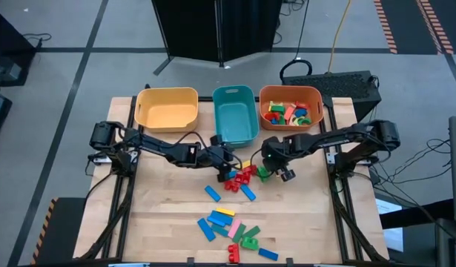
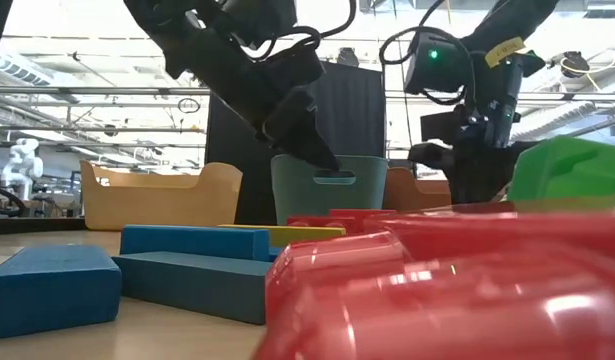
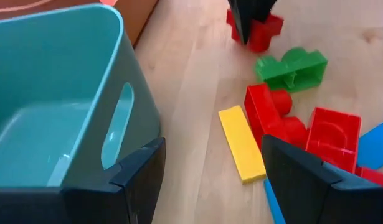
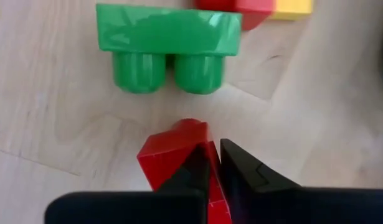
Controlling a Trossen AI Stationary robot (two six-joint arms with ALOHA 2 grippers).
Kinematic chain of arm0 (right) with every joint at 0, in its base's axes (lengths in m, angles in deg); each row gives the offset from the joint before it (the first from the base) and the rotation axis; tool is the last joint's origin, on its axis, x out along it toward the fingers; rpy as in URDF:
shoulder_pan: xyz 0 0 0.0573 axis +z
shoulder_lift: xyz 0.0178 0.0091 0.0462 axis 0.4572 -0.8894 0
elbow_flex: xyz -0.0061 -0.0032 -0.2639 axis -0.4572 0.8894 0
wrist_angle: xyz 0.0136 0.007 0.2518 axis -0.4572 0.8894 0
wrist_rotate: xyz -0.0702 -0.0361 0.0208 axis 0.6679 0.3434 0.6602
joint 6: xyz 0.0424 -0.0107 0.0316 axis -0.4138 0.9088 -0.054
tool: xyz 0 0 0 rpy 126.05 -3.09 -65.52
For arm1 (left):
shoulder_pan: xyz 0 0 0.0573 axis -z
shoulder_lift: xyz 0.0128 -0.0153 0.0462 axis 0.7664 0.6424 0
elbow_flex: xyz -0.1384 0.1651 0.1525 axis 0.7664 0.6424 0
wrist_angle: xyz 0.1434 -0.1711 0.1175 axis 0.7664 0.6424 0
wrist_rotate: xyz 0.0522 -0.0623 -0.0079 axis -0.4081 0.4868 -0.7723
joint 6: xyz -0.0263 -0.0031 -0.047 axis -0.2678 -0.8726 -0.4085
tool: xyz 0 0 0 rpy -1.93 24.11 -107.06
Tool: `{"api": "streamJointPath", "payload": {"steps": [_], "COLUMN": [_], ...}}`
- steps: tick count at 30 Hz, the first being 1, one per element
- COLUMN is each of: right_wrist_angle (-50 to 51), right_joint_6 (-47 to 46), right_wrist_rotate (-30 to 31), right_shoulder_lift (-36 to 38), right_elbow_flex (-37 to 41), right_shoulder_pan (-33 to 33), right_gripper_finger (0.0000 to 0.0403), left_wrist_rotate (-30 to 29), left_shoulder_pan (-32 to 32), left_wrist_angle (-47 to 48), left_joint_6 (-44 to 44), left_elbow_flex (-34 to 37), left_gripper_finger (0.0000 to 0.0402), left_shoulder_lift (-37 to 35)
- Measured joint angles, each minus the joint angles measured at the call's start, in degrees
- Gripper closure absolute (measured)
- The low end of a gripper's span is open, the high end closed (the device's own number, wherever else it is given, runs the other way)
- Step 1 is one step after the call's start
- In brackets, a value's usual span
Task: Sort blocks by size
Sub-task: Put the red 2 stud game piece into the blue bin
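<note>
The right claw [image 4: 214,163] has its two dark fingers nearly together, pinching a thin edge of a small red block [image 4: 172,155] that sits on the counter [image 1: 302,222] near the middle, just in front of the bins. By the look of it the block is hollow moulded plastic: light, rigid, glossy and somewhat slick, so a pinch on a wall should hold if squared up, though a corner grip like this one could twist out. Just beyond lies a green brick [image 4: 169,31] on its side, two round studs pointing toward the claw, its flat faces the better place to take hold. The left claw [image 3: 210,174] is wide open and empty, hovering beside the teal bin [image 3: 54,118], above a flat yellow bar [image 3: 241,143] and a cluster of red bricks [image 3: 303,127]. Blocks are in three places: this middle cluster, a second scatter of blue, green, pink and yellow pieces [image 1: 231,226] near the front edge, and a mixed heap already in the orange bin [image 1: 290,107]. The yellow bin [image 1: 167,108] and the teal one look empty. The bins are smooth thin-walled plastic with rounded corners and handle slots; the counter is pale matte wood.
</note>
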Motion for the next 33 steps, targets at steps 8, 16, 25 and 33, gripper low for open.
{"api": "streamJointPath", "payload": {"steps": [8,16,25,33], "right_wrist_angle": [1.33,-3.37,-19.47,-29.21], "right_joint_6": [0.18,4.17,0.97,-2.25], "right_wrist_rotate": [2.63,2.5,-2.91,-4.01], "right_shoulder_lift": [2.59,2.26,-2.58,-12.16], "right_elbow_flex": [-8.58,-19.03,-20.01,-19.97], "right_shoulder_pan": [-0.5,-4.1,-14.8,-20.27], "right_gripper_finger": [0.0396,0.0395,0.0395,0.0395], "left_wrist_rotate": [0.63,-0.43,-8.41,-10.93], "left_shoulder_pan": [0.53,3.38,4.13,3.96], "left_wrist_angle": [5.17,6.92,14.14,13.96], "left_joint_6": [-1.37,0.11,0.16,0.68], "left_elbow_flex": [0.0,0.18,0.32,1.11], "left_gripper_finger": [0.0146,0.0146,0.0146,0.0146], "left_shoulder_lift": [-3.11,-9.41,-11.1,-11.17]}}
